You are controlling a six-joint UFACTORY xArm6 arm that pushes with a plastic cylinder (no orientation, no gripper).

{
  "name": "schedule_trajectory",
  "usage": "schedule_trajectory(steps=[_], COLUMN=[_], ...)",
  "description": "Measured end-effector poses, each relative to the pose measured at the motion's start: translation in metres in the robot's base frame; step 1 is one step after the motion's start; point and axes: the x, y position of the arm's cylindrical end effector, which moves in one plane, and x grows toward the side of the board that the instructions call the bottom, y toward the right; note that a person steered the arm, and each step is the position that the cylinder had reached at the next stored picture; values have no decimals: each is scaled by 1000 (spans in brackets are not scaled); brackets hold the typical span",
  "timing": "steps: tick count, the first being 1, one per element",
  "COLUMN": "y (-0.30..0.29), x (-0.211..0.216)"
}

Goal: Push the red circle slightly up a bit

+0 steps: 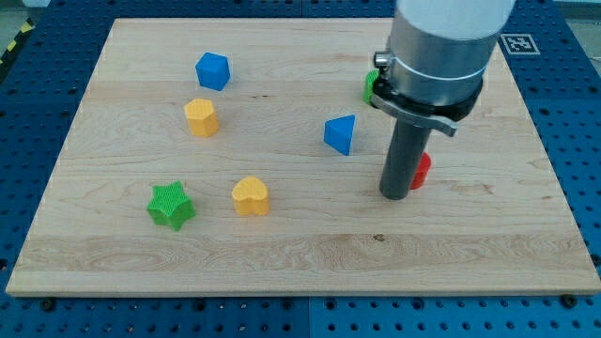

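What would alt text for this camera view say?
My tip touches the left side of a red block, mostly hidden, on a wooden board. Elsewhere: blue triangle, blue block, two yellow blocks, green star.

On the wooden board my tip stands at the right side, touching the red circle just on its right; the green block lies above, partly hidden by the arm; the blue triangle is left of my tip; the blue cube is above the yellow hexagon; the green star is left of the yellow heart.
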Motion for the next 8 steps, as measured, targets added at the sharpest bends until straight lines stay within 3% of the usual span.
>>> schedule_trajectory(steps=[3,6,8], y=[57,63,19], x=[-38,-97,-47])
